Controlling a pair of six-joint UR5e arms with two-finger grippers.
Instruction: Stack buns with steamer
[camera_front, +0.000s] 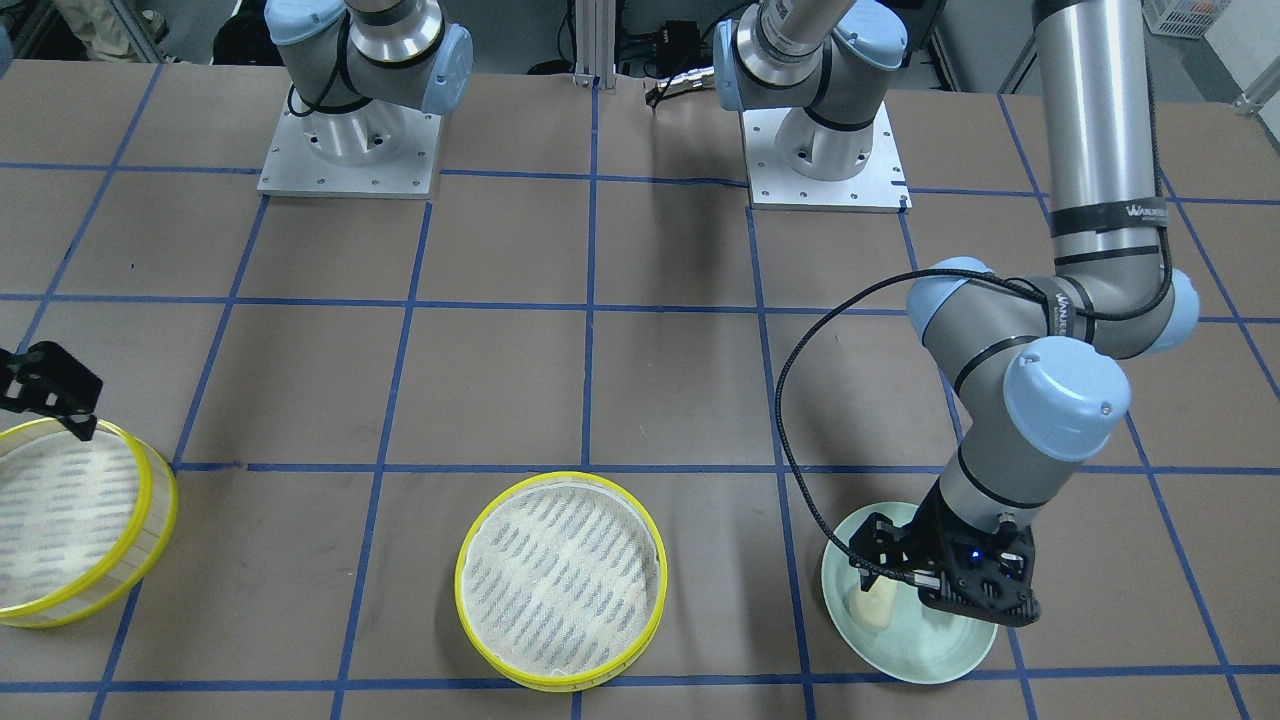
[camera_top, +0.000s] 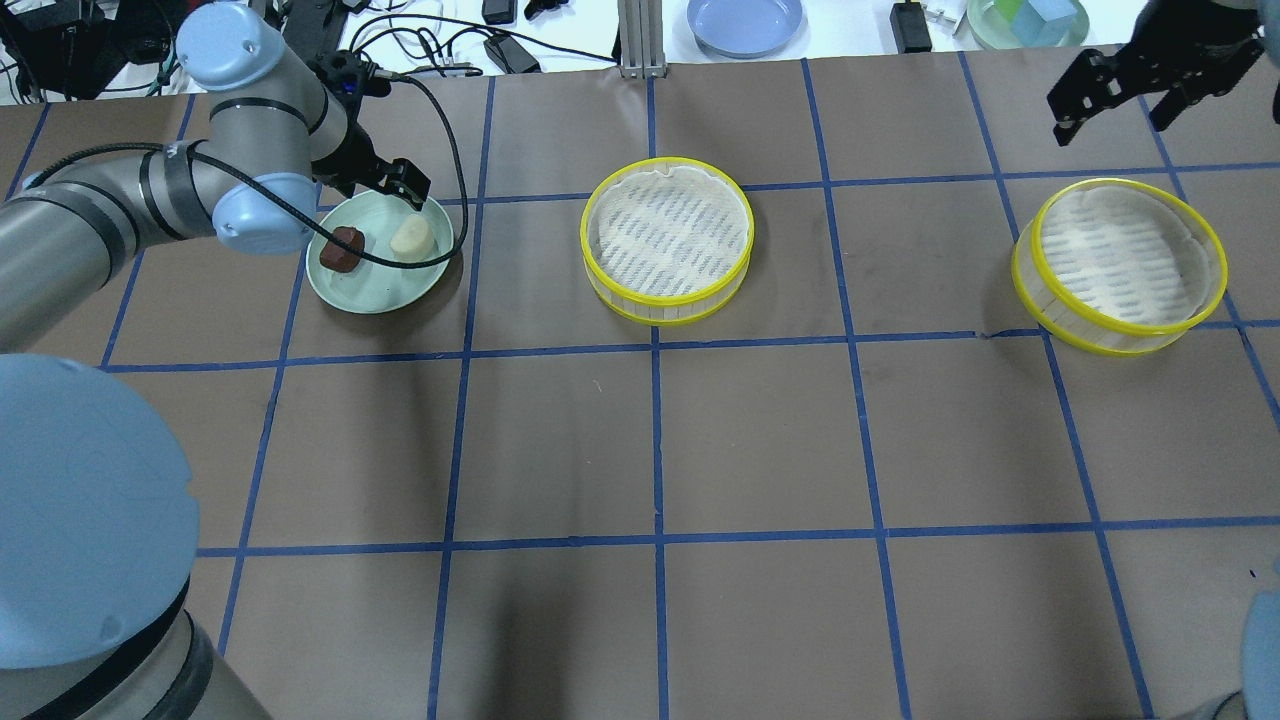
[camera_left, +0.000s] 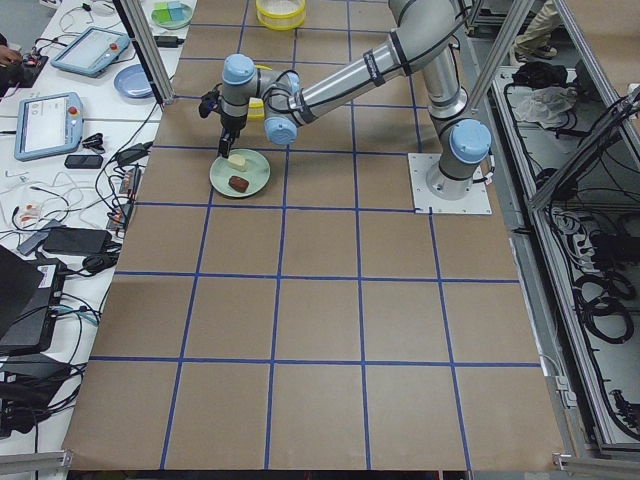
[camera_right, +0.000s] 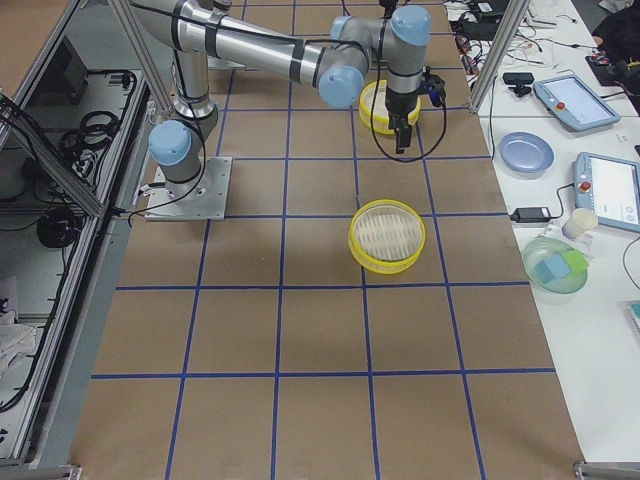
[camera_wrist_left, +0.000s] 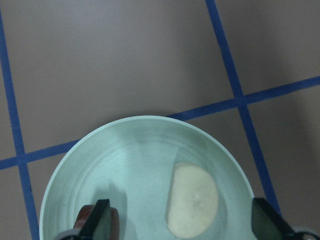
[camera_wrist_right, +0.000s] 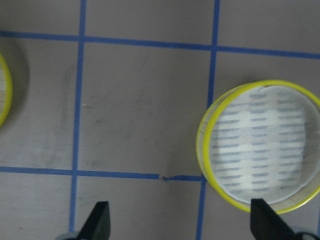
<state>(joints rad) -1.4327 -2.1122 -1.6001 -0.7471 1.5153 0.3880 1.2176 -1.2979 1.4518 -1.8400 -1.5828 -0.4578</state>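
A yellow-rimmed steamer (camera_top: 660, 305) with a striped lining sits near the middle of the brown bench (camera_top: 760, 430), which is marked off in blue tape squares. Everything else is placed from this middle steamer.

Well apart from it, on the robot's left, lies a pale green plate (camera_top: 370, 300), and both buns rest on it. The white bun (camera_top: 411, 238) is on the half of the plate nearer the middle steamer. The brown bun (camera_top: 341, 248) is on the half farther from it. The two buns lie near each other but do not touch.

The left gripper (camera_top: 395, 185) hangs over the plate's edge on the operators' side, pointing down. Its wrist view shows its fingers (camera_wrist_left: 100, 220) spread wide and clamped on nothing. In that view the white bun (camera_wrist_left: 192, 202) lies between the two fingers, and the brown bun (camera_wrist_left: 112, 222) peeks out from behind one of them. How far the fingertips stand above the plate cannot be told.

On the robot's right of the middle steamer, well apart from it, sits a second steamer (camera_top: 1120, 335) of the same kind, with the same striped lining. The right gripper (camera_top: 1110, 125) hangs in the air near this second steamer, on its operators' side. Its fingers (camera_wrist_right: 97, 220) are apart and hold nothing. Its wrist view looks down on bare bench, with the second steamer (camera_wrist_right: 205, 150) to one side.
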